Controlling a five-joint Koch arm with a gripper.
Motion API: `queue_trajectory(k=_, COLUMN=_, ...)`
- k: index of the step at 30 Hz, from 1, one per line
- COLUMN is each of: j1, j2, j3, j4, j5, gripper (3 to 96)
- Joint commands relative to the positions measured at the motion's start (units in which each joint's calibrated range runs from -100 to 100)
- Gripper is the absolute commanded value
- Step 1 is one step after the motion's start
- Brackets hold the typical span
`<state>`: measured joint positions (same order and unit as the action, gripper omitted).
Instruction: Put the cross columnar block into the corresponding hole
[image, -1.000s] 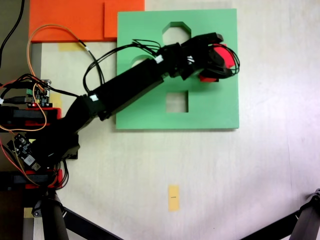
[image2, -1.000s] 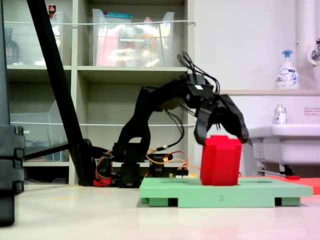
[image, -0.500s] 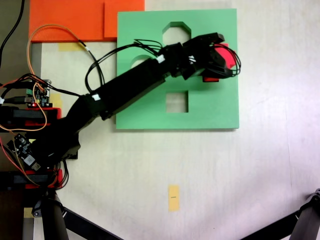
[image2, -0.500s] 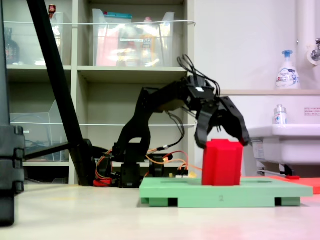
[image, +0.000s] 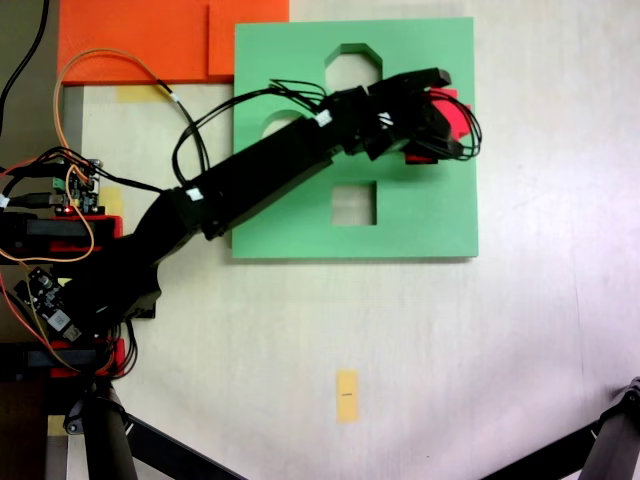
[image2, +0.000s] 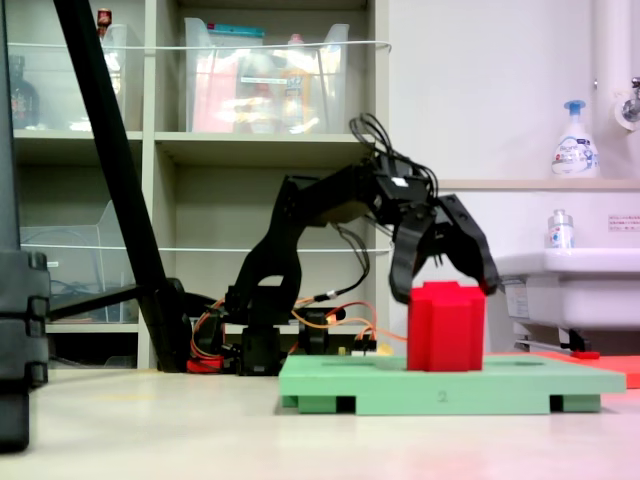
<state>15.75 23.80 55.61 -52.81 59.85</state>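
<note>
The small bright red foam block with the plus-shaped section (image2: 446, 327) is now sitting lower in the square green foam board (image2: 340, 385) than a second ago, so it is sinking into the plus-shaped cutout (image: 440, 150) near the board's right edge in the first exterior view, midway along that edge. That suggests the insertion is nearly done, though much of the block is still standing proud of the board in the second exterior view.

The black two-fingered gripper (image2: 444, 282) is straddling the block's top with its jaws spread wide; their tips are lying level with the upper corners, and whether they are touching the foam I cannot tell.

The only writing I can read is a "2" on the board's front edge. The soap bottle's (image2: 574, 141) label is too small to read.
</note>
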Motion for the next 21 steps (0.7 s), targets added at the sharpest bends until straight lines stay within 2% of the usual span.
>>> queue_trajectory(k=1, j1=0.15, j2=-0.06, j3=5.01, j4=0.67, j5=1.37, gripper=43.7)
queue_trajectory(k=21, j1=0.68, j2=3.85, j3=5.01, j4=-1.25, j5=2.00, gripper=43.7)
